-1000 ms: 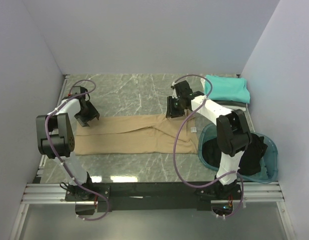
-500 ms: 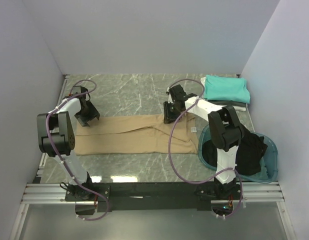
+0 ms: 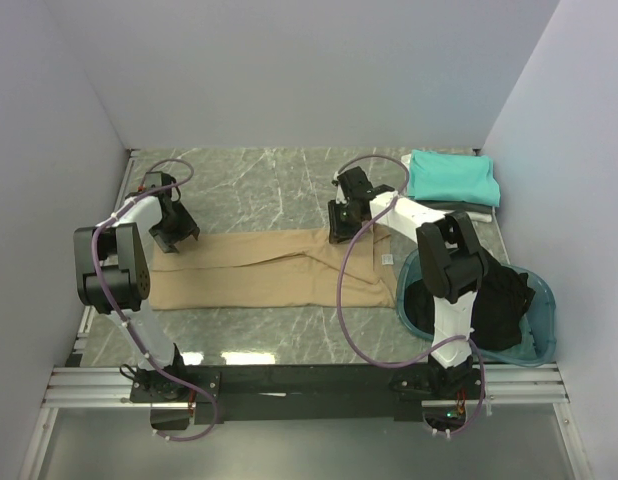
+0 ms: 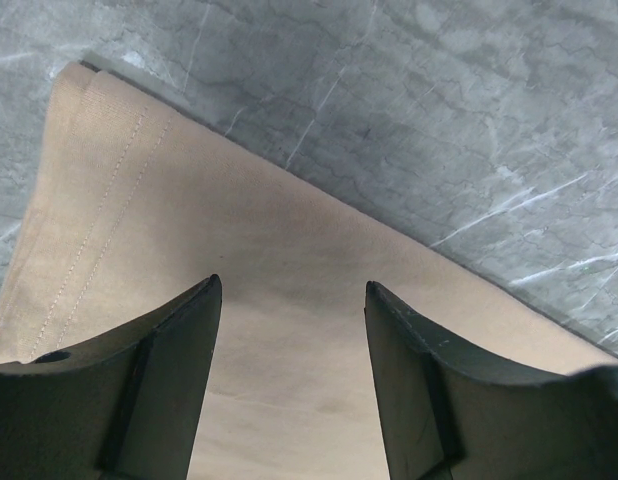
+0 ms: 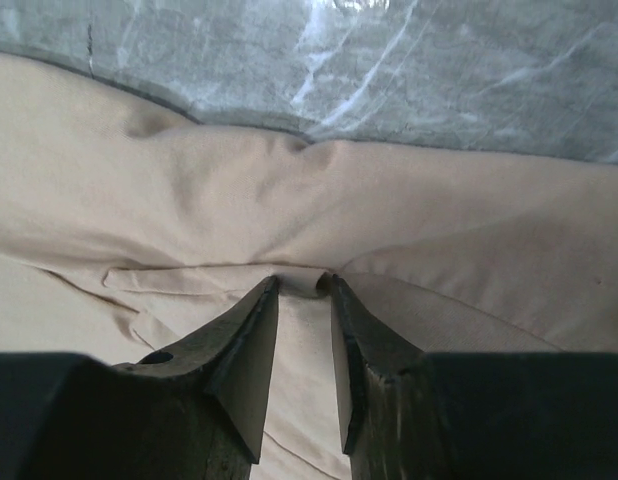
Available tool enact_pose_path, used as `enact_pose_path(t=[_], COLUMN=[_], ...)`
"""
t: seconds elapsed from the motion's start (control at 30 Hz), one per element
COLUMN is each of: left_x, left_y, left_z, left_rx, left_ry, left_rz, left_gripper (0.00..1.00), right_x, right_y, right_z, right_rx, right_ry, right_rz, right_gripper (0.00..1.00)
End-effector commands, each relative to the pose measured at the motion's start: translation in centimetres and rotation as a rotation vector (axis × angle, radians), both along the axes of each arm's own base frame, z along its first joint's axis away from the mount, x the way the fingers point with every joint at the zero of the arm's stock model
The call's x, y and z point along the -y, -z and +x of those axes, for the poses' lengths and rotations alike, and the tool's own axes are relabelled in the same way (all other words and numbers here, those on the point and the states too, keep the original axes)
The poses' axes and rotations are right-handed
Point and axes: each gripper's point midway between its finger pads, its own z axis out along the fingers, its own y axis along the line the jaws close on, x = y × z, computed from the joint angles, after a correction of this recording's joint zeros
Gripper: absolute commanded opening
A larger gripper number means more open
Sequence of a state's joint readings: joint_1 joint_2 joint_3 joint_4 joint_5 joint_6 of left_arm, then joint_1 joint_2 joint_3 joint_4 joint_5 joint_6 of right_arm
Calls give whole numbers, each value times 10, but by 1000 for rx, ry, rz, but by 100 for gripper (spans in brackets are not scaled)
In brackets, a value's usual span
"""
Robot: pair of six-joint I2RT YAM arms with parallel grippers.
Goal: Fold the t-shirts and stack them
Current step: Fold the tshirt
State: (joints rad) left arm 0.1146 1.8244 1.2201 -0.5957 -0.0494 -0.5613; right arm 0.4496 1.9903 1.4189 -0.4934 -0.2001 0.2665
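Tan cloth trousers [image 3: 279, 268] spread flat on the grey marbled table [image 3: 259, 190]. We note the right end effector [image 5: 304, 288] has moved down and narrowed astride a cloth ridge, grip uncertain; the left end effector [image 4: 289, 300] hangs wide above the trousers' edge. We judge a fold imminent.

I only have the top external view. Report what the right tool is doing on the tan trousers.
Observer: In the right wrist view, the right tool has its jaws a narrow gap apart. The tips flank a small raised ridge of the tan trousers. I cannot tell whether it is pinched.
Operator: Now give me the left side.
Observer: The left tool is wide open above the trousers' far edge, with nothing between its jaws.
Operator: Say where along that edge.
Observer: Close to a corner. The double-stitched hem lies just off to one side of the tool.
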Motion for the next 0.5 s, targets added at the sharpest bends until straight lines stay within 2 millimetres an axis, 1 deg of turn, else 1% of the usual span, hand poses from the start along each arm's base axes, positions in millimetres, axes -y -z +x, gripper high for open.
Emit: enact_pose_path(t=[0.0,0.1,0.17,0.3,0.33,0.37,0.4,0.43,0.47], left_x=[-2,-3,-3,-2,-2,-2,-2,-2,-2], left_y=[-11,-10,-10,-10,-11,-11,-11,-11,-11], left_z=[6,3,2,-2,-1,-2,-4,-5,-5], left_rx=[34,31,32,31,34,34,31,32,32], left_ry=[8,8,8,8,10,10,11,14,13], left_rz=[8,11,12,13,12,12,12,14,15], left_gripper=[65,65,65,65,65,65,65,65,65], right_x=[-9,-12,-14,-13,-12,-12,-10,-8,-9], right_y=[-19,-17,-18,-16,-15,-17,-15,-15,-21], right_z=[19,17,16,6,3,1,-4,-10,-9], right_rx=[78,67,62,33,29,32,16,10,23], right_ry=[-17,-29,-38,-46,-47,-50,-44,-42,-43], right_rz=[10,19,37,42,43,46,45,46,52], right_gripper=[34,29,24,14,9,6,4,1,0])
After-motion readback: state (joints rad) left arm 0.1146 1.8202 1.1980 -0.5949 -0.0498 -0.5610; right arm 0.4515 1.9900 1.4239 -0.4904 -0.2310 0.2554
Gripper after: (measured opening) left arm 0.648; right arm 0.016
